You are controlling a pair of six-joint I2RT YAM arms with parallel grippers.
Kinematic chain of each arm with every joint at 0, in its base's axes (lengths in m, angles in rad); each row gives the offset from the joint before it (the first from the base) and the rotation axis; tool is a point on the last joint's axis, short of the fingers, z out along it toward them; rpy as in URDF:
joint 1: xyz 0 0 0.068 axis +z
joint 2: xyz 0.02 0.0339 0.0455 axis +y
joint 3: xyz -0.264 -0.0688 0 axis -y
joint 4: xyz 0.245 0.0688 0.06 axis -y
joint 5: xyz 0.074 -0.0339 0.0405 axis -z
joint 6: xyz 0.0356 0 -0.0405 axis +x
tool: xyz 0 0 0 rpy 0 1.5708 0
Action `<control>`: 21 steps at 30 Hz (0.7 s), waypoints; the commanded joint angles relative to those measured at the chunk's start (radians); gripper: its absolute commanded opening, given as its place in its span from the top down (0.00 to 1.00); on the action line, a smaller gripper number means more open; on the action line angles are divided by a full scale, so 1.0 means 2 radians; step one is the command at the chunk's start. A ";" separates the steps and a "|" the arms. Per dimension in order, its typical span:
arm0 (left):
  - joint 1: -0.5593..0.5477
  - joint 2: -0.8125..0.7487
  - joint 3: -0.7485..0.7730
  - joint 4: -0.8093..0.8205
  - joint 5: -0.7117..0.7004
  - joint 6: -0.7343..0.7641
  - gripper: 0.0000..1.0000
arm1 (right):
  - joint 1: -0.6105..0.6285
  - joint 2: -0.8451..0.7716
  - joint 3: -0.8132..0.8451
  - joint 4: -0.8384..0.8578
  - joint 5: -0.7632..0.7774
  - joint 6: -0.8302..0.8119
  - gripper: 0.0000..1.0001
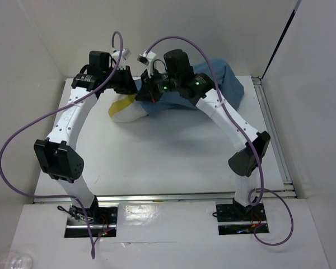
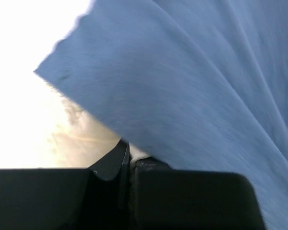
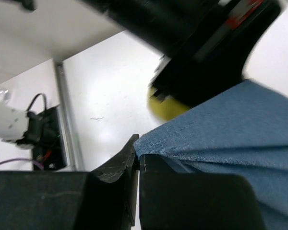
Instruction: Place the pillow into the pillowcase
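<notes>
Though seemingly sleeved for the most part in the pillowcase (image 1: 221, 84) at the far side of the desk (image 1: 173, 151), leaves one cream end of the pillow (image 1: 126, 111) bare at the left. Grips the blue hem with left tool (image 2: 128, 160) and right tool (image 3: 137, 155) alike, jaws pinched together on cloth, likely to draw the mouth over that end. Reaches both arms forward, elbows bowed outward, wrists meeting above the opening.

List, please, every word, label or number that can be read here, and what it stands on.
None is readable.
The pillow shows a yellow patch, no letters.
The pillowcase is plain.
The red and white marks on the dark arm part, right wrist view, are too blurred.
</notes>
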 commanded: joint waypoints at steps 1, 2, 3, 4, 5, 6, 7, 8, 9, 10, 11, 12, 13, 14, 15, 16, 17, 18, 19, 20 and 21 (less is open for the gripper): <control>0.022 0.018 0.036 0.112 -0.010 -0.043 1.00 | 0.034 -0.017 0.056 -0.003 -0.153 0.011 1.00; 0.027 0.018 0.041 0.112 -0.010 -0.050 1.00 | 0.034 -0.022 0.050 -0.003 -0.158 0.011 1.00; 0.027 0.023 0.041 0.112 -0.006 -0.062 1.00 | 0.034 -0.022 0.043 0.004 -0.158 0.011 1.00; 0.031 0.023 0.041 0.118 -0.006 -0.069 1.00 | 0.034 -0.027 0.034 0.012 -0.152 0.011 1.00; 0.031 0.023 0.035 0.122 0.015 -0.075 1.00 | 0.034 -0.027 0.022 0.025 -0.140 0.011 1.00; 0.031 0.023 0.029 0.122 0.019 -0.079 1.00 | 0.034 -0.027 0.022 0.025 -0.135 0.011 1.00; 0.017 0.013 0.020 0.127 0.020 -0.085 1.00 | 0.034 -0.020 0.022 0.031 -0.129 0.011 1.00; 0.011 0.007 -0.001 0.127 0.026 -0.085 1.00 | 0.034 -0.011 0.022 0.031 -0.115 0.011 1.00; 0.004 -0.001 -0.014 0.127 0.031 -0.085 1.00 | 0.034 -0.011 0.028 0.031 -0.107 0.011 1.00; -0.003 -0.010 -0.030 0.127 0.031 -0.085 1.00 | 0.034 -0.005 0.028 0.031 -0.098 0.006 1.00; -0.021 -0.021 -0.066 0.127 0.036 -0.085 1.00 | 0.034 -0.005 0.028 0.036 -0.089 0.006 1.00; -0.031 -0.045 -0.087 0.127 0.031 -0.085 1.00 | 0.034 -0.005 0.020 0.036 -0.083 0.006 1.00; -0.041 -0.058 -0.108 0.127 0.026 -0.085 1.00 | 0.034 -0.005 0.015 0.042 -0.074 0.006 1.00; -0.061 -0.070 -0.151 0.133 0.020 -0.078 1.00 | 0.034 -0.005 0.007 0.047 -0.069 0.006 1.00; -0.070 -0.090 -0.171 0.139 0.014 -0.078 1.00 | 0.034 -0.010 0.002 0.047 -0.064 0.006 1.00; -0.075 -0.096 -0.189 0.144 0.014 -0.073 1.00 | 0.034 -0.010 0.002 0.052 -0.060 0.006 1.00; -0.075 -0.101 -0.218 0.144 0.014 -0.073 1.00 | 0.034 -0.010 -0.004 0.052 -0.059 0.006 1.00; -0.079 -0.101 -0.229 0.152 0.019 -0.078 1.00 | 0.034 -0.010 -0.004 0.052 -0.054 0.011 1.00; -0.079 -0.101 -0.236 0.158 0.019 -0.078 1.00 | 0.034 -0.010 -0.004 0.052 -0.054 0.011 1.00; -0.079 -0.101 -0.241 0.158 0.019 -0.078 1.00 | 0.034 -0.010 -0.004 0.052 -0.054 0.015 1.00; -0.079 -0.095 -0.247 0.158 0.019 -0.078 1.00 | 0.034 -0.010 -0.009 0.052 -0.059 0.015 1.00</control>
